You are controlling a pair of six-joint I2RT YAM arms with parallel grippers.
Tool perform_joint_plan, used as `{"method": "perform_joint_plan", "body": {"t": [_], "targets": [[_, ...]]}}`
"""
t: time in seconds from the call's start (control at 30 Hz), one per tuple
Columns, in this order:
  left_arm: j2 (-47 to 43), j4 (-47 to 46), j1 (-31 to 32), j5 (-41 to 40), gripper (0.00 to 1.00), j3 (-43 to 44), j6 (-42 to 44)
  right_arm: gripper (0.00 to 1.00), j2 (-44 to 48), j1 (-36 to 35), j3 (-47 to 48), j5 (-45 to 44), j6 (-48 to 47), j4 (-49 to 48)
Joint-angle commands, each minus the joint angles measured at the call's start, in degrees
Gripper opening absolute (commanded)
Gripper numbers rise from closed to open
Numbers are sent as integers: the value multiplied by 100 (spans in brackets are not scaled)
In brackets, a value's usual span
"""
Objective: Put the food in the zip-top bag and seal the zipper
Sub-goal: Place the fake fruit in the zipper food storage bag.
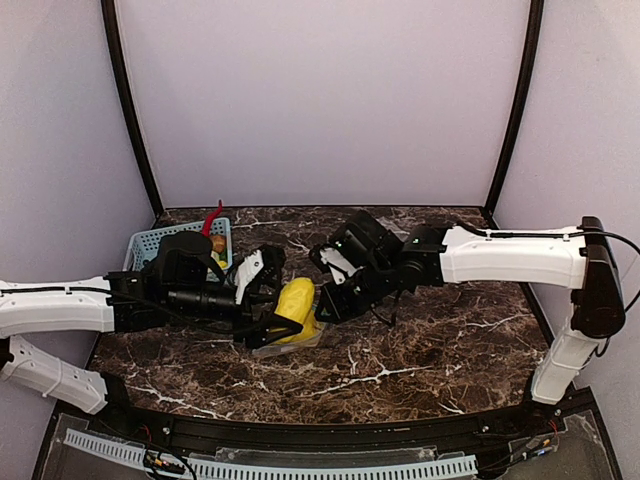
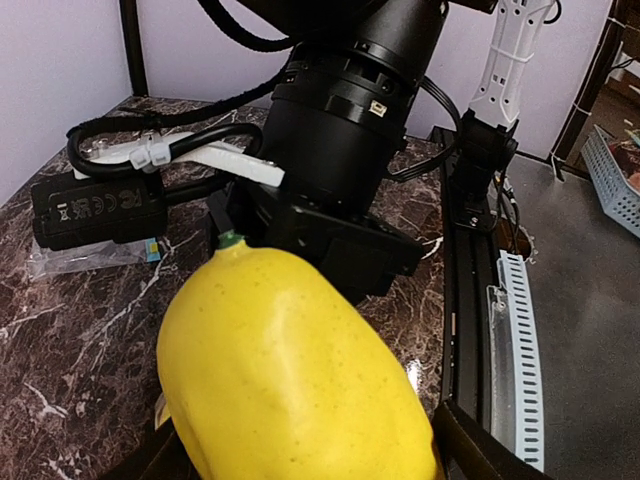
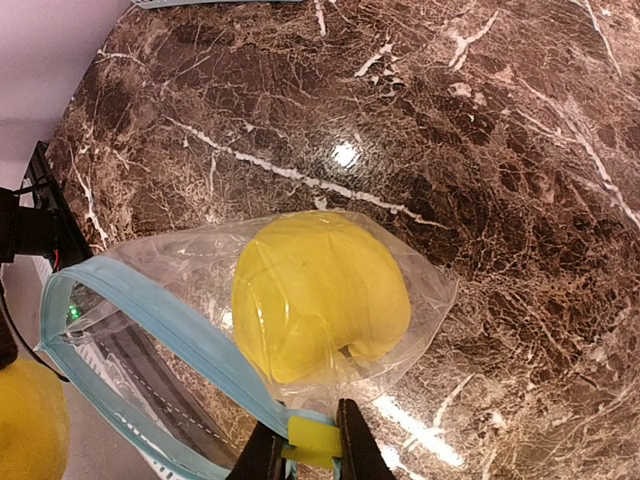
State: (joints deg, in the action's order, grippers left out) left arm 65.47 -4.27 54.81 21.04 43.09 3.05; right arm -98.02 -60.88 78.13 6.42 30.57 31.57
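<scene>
A big yellow lemon (image 2: 290,370) fills the left wrist view, and my left gripper (image 2: 315,455) is shut on it, one dark jaw at each side. In the top view that gripper (image 1: 275,308) holds it at the table's middle, beside the zip-top bag (image 1: 283,342). The clear bag (image 3: 420,290) lies on the marble with a second lemon (image 3: 320,295) inside. Its teal zipper (image 3: 170,320) gapes open toward the held lemon (image 3: 25,420). My right gripper (image 3: 305,450) is shut on the bag's mouth edge at the yellow slider tab (image 3: 312,440). In the top view the right gripper (image 1: 332,303) sits just right of the lemons.
A light blue basket (image 1: 150,245) with a red chili (image 1: 212,218) stands at the back left. A flat piece of clear plastic (image 2: 80,258) lies on the marble under the right wrist's camera box (image 2: 100,205). The table's black front rail (image 2: 465,300) is close by.
</scene>
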Motion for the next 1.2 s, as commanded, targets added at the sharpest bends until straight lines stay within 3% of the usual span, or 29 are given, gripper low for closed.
{"method": "perform_joint_plan", "body": {"t": [0.0, 0.5, 0.93, 1.17], "targets": [[192, -585, 68, -365, 57, -45, 338, 9, 125, 37, 93, 88, -20, -160], [270, 186, 78, -851, 62, -135, 617, 9, 196, 94, 5, 111, -51, -143], [320, 655, 74, -790, 85, -7, 314, 9, 180, 112, 36, 128, -51, -134], [397, 606, 74, -924, 87, -29, 150, 9, 160, 112, 62, 159, -40, -134]]}}
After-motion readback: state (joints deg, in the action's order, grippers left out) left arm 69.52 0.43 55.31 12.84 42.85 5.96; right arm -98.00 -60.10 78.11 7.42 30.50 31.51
